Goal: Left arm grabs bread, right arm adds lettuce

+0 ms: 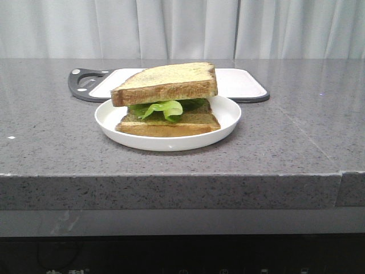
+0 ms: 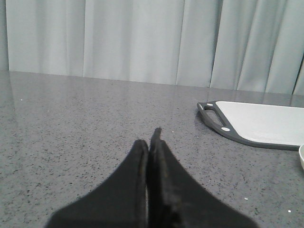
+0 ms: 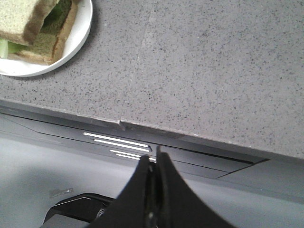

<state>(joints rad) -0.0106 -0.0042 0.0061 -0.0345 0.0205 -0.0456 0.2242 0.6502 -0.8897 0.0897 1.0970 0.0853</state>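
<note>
On the white plate (image 1: 228, 117) lies a thin slice (image 1: 168, 124) with a green-smeared top. The lettuce (image 1: 162, 108) rests on it, and the thick bread (image 1: 165, 84) lies tilted on the lettuce. Neither arm shows in the front view. My left gripper (image 2: 151, 137) is shut with nothing between its fingers, low over the bare counter, left of the cutting board (image 2: 266, 123). My right gripper (image 3: 153, 156) is shut and empty, hanging off the counter's front edge, with the plate (image 3: 78, 35) and the sandwich (image 3: 33, 28) at the corner of its view.
A white cutting board with a dark rim (image 1: 239, 85) lies just behind the plate. The grey stone counter (image 1: 296, 137) ends in a front edge (image 1: 171, 191) close to the plate. A pale curtain (image 1: 182, 28) hangs behind the counter.
</note>
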